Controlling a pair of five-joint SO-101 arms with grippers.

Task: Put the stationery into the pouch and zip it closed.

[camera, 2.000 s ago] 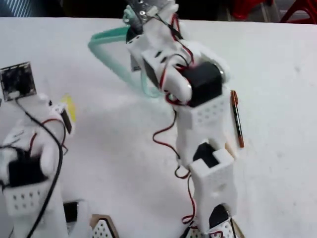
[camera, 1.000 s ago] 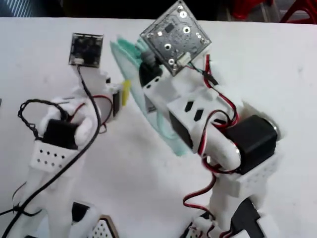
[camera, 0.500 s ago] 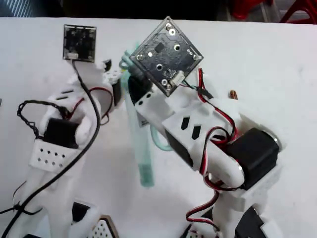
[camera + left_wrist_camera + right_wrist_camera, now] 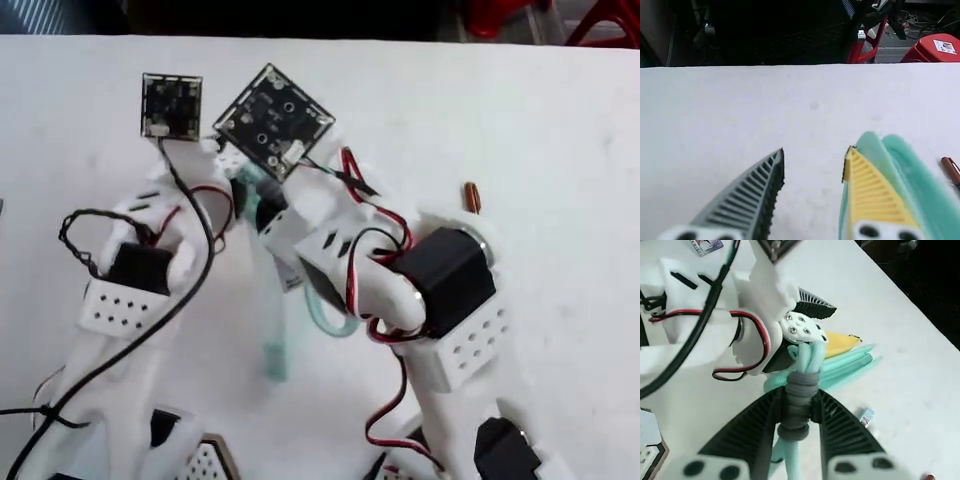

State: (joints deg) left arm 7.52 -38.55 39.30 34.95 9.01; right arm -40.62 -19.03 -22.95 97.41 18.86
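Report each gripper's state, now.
Left gripper: open, nothing between its fingers.
Right gripper: shut on the pouch.

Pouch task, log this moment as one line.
right gripper: shut on pouch at its grey-wrapped end | left gripper: open, beside pouch | pen: on table, outside pouch

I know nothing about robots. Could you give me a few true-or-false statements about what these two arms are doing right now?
1. The right gripper is clamped on the mint-green pouch. True.
2. The left gripper is shut on the pouch too. False: its jaws stand open, with the pouch beside its yellow finger.
3. A brown pen lies on the table, outside the pouch. True.
4. The table is black. False: it is white.
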